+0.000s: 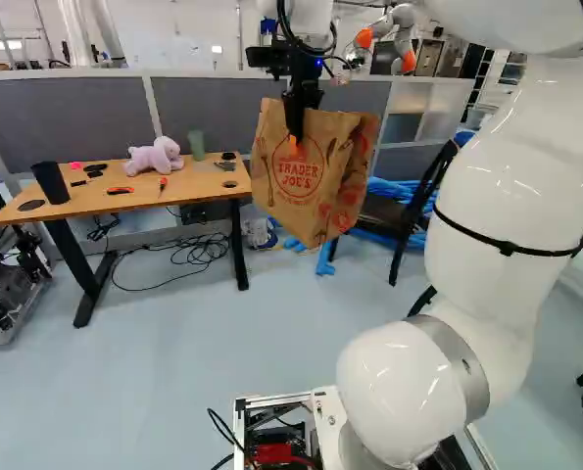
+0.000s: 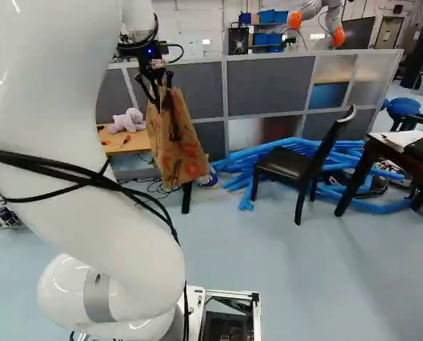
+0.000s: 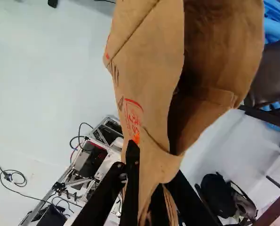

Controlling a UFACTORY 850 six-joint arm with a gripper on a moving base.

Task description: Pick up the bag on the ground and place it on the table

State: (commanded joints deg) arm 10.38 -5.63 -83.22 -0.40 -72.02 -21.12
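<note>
Suspending a brown paper bag [image 1: 315,211] by its upper part from the gripper [image 1: 294,139], with both fingers [image 3: 132,162] closed in on a narrow fold of the paper. Positioned in the air above the floor [image 1: 222,343], to the right of the table [image 1: 195,184] in the left base view. Tilted, with one bottom corner lowest. Creased across the panels and gaping at the mouth, with a shadowed interior exposed in the wrist view. Marked on the broad face with a round red emblem [image 1: 298,168], enclosing two lines of large red lettering. Marked further in red on the side panel [image 1: 351,191], too crumpled to make out fully.
</note>
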